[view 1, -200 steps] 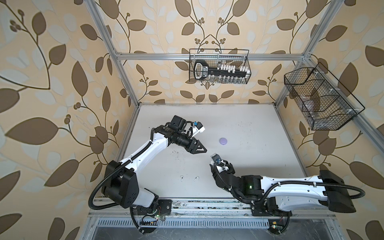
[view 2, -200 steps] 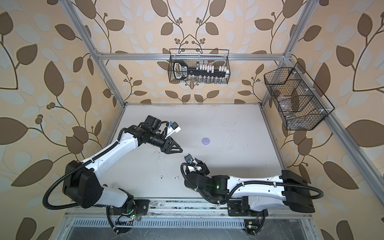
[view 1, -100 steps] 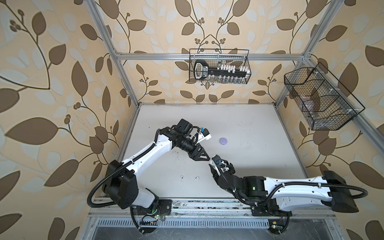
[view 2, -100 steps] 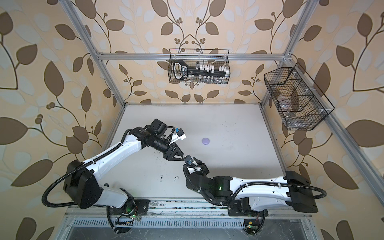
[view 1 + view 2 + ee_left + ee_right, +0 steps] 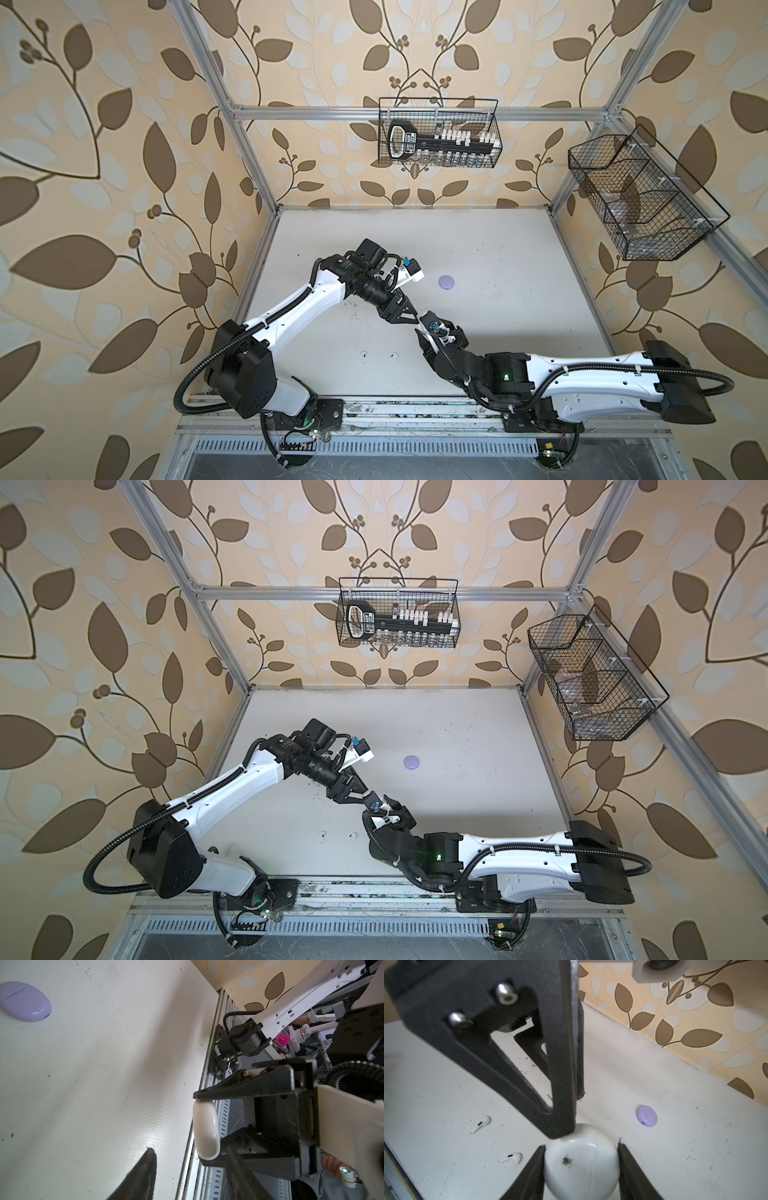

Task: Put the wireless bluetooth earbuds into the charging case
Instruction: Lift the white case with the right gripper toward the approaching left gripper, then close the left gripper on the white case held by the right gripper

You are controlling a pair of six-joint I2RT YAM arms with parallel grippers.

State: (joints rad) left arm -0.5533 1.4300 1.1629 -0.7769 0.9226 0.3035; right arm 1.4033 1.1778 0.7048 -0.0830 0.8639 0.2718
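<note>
My right gripper (image 5: pixel 581 1145) is shut on a round white charging case (image 5: pixel 581 1167), holding it by its sides above the table. My left gripper (image 5: pixel 191 1159) is open; one of its fingertips (image 5: pixel 560 1132) rests against the case's rim while the other stands clear behind. In the left wrist view the case (image 5: pixel 205 1130) shows edge-on, just beyond my left jaws. Two white earbuds (image 5: pixel 363 356) (image 5: pixel 391 356) lie on the table near the front; the right wrist view shows them too (image 5: pixel 480 1124) (image 5: pixel 510 1158). In both top views the two grippers meet mid-table (image 5: pixel 411 320) (image 5: pixel 368 798).
A shut lavender case (image 5: pixel 446 282) (image 5: pixel 411 762) (image 5: pixel 646 1115) (image 5: pixel 25 1002) lies on the table beyond the grippers. A wire basket (image 5: pixel 438 133) hangs on the back wall and another (image 5: pixel 640 199) on the right wall. The metal frame rail (image 5: pixel 374 405) runs along the front edge.
My left arm has swung right and forward until its fingertips meet the case in the right gripper. The right gripper shifted slightly and still holds the case.
</note>
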